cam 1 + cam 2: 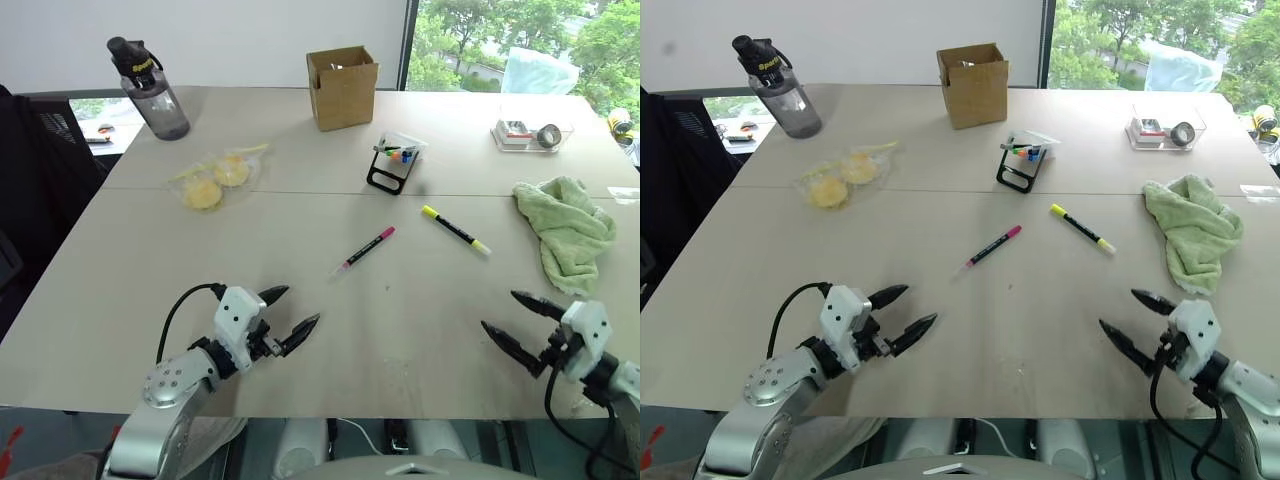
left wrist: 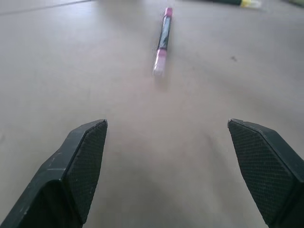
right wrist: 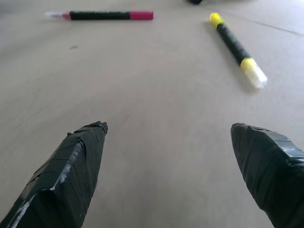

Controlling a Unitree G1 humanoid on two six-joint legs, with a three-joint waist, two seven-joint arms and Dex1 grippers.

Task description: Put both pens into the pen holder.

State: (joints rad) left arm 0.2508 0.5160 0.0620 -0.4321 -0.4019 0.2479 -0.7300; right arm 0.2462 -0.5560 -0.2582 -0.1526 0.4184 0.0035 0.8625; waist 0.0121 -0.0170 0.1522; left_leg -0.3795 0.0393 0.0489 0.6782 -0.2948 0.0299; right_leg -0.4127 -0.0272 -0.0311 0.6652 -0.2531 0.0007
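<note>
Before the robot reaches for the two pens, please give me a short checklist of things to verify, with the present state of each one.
1. Left gripper open and holding nothing: ok.
2. Right gripper open and holding nothing: ok.
3. Pink pen lying free on the table, nothing on it or touching it: ok.
4. Yellow pen lying free, apart from the green cloth: ok.
5. Pen holder standing upright beyond the pens: ok.
6. Room left in the pen holder, which already has short markers inside: cannot tell.
</note>
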